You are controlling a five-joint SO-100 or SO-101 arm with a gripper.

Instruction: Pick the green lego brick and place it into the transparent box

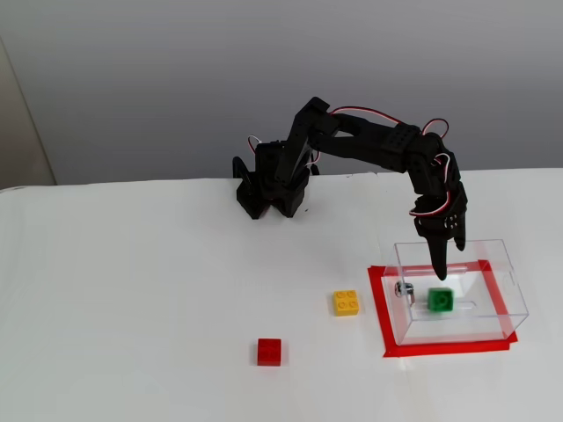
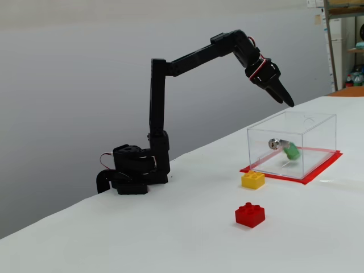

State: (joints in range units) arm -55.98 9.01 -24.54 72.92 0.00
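The gripper (image 2: pixel 286 100), its jaws together and empty, hung above the box (image 1: pixel 501 264) near the counter's right edge, where we saw the light, stiff, slick-sided green brick (image 1: pixel 441 301) lying inside.

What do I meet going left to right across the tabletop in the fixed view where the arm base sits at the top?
Red brick → yellow brick → metal knob → green lego brick, lying inside the transparent box.
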